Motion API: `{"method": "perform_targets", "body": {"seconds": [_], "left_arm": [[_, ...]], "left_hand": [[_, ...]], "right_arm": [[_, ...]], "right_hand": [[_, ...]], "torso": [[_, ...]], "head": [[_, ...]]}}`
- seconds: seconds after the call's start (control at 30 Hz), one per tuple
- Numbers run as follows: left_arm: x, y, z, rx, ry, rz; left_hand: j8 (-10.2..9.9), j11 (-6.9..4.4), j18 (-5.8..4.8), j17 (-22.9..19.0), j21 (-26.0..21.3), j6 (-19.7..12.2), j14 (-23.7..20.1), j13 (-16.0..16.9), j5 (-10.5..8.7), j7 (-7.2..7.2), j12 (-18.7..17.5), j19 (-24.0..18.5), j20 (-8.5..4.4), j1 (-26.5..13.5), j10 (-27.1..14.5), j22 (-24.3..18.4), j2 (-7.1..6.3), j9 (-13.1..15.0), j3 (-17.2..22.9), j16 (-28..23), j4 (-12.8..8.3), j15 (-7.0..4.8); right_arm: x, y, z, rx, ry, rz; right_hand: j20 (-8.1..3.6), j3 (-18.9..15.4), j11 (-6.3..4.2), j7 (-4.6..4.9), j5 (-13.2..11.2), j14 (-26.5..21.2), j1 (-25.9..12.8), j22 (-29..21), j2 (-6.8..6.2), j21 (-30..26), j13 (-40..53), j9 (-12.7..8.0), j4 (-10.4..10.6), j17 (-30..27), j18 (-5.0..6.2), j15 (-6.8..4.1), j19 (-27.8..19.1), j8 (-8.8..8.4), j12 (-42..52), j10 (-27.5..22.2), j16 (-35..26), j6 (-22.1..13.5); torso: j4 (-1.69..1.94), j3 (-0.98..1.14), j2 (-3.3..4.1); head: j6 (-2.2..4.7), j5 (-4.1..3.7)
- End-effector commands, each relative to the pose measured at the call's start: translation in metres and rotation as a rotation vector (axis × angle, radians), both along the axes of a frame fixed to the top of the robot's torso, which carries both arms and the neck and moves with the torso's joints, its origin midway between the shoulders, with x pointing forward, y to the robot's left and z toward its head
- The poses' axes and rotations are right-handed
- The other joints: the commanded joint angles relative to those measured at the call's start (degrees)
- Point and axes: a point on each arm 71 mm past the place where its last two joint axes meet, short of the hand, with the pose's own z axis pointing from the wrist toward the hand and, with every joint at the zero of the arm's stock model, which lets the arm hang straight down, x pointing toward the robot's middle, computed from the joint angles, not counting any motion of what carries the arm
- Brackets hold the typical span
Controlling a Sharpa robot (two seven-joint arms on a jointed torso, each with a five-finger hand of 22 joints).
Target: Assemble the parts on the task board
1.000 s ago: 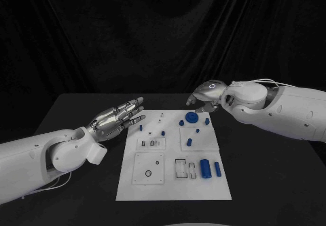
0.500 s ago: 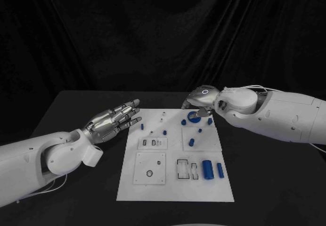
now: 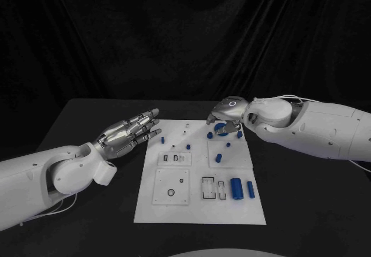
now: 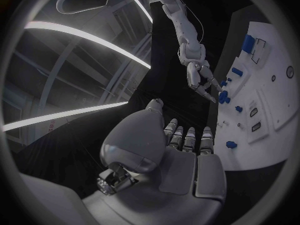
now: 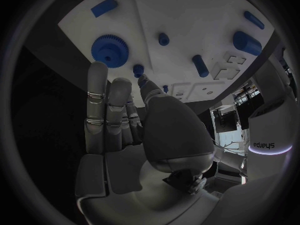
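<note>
Task board (image 3: 199,206) with blue parts, right hand (image 3: 229,117) over gear (image 3: 222,129), fingers (image 5: 97,87) apart

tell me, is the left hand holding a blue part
No, the left hand hovers open and empty beside the task board.

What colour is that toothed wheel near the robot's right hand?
Blue. The gear shows best in the right wrist view.

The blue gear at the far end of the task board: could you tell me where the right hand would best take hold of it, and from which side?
Probably by its toothed rim, from above. The blue gear lies flat on the task board, so only its rim and top face are free. The right hand hovers just over it, open, fingertips pointing down.
</note>
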Motion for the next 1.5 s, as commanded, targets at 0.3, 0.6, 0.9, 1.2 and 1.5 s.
{"method": "perform_targets", "body": {"seconds": [0.3, 0.6, 0.9, 1.2, 1.5], "left_arm": [[0.0, 0.001, 0.003, -0.025, -0.009, -0.021], [0.0, 0.001, 0.002, -0.024, -0.004, -0.032], [0.001, 0.0, 0.002, -0.024, -0.001, -0.04], [0.001, 0.001, 0.001, -0.017, 0.006, -0.044], [0.002, 0.001, 0.0, -0.008, 0.013, -0.048]], "left_hand": [[0.26, 0.51, 0.29, -0.09, -0.3, 0.4, 0.18, 0.04, 0.52, 0.19, 0.26, 0.1, 0.39, 0.56, 0.02, -0.02, -0.12, 0.08, 0.4, -0.38, -0.35, 0.48], [0.45, 0.75, 0.26, -0.09, -0.28, 0.94, 0.18, 0.08, 0.71, 0.42, 0.39, 0.13, 0.47, 0.65, 0.11, -0.01, -0.43, 0.17, 0.41, -0.38, -0.68, 0.64], [0.59, 1.0, 0.21, -0.09, -0.27, 1.22, 0.18, 0.11, 1.16, 0.64, 0.49, 0.15, 0.56, 0.83, 0.17, 0.0, -0.49, 0.21, 0.6, -0.38, -1.08, 0.78], [0.88, 1.32, 0.17, -0.06, -0.24, 1.75, 0.23, 0.17, 2.75, 0.93, 0.73, 0.19, 0.69, 1.4, 0.32, 0.02, -0.4, 0.28, 1.32, -0.34, -2.33, 0.91], [1.05, 1.62, 0.2, 0.01, -0.22, 2.0, 0.33, 0.41, 3.95, 1.18, 1.51, 0.23, 0.79, 1.68, 0.85, 0.05, -0.48, 0.31, 1.86, -0.24, -3.44, 0.94]], "right_arm": [[0.002, 0.006, -0.017, 0.005, 0.005, 0.055], [0.003, 0.008, -0.029, 0.023, -0.004, 0.057], [0.004, 0.009, -0.036, 0.035, -0.012, 0.06], [0.004, 0.01, -0.043, 0.072, -0.048, 0.074], [0.006, 0.006, -0.044, 0.074, -0.057, 0.07]], "right_hand": [[0.19, 1.63, 0.07, 0.08, 2.38, 0.08, 0.88, 3.56, -0.06, 2.76, 0.05, 0.02, -0.05, 2.58, 0.1, 0.18, -1.0, 0.49, -0.86, 2.32, 2.49, 1.89], [0.22, 2.4, 0.14, -0.26, 3.07, 0.03, 1.23, 4.82, -0.09, 3.72, 0.03, -0.05, -0.15, 3.44, 0.03, 0.2, -1.32, 0.27, -1.25, 3.17, 3.33, 2.13], [0.29, 6.05, 0.07, -0.25, 4.92, -0.13, 2.05, 8.4, -0.63, 6.29, 0.01, 0.77, -0.09, 5.64, -0.23, 0.17, -2.11, 1.52, -2.38, 6.18, 5.3, 6.39], [0.06, 10.7, -0.35, -0.01, 3.9, -0.52, 4.58, 10.8, -0.05, 7.83, 0.01, 2.42, -0.79, 5.87, -0.37, -0.09, -2.86, 3.34, -3.08, 10.78, 5.63, 11.17], [0.14, 12.11, -0.23, 0.26, 2.66, -0.55, 5.04, 12.08, -0.52, 8.56, 0.0, 3.05, -1.03, 6.59, -0.5, 0.02, -3.3, 3.52, -3.78, 12.93, 6.1, 12.14]], "torso": [[-0.08, -0.26, -0.42], [-0.12, -0.22, -0.74], [-0.11, -0.35, -0.9], [-0.19, -0.41, -1.13], [-0.17, -0.41, -1.19]], "head": [[-0.5, 0.28], [-0.6, 0.48], [-0.88, 0.57], [-1.1, 0.87], [-1.35, 0.9]]}}
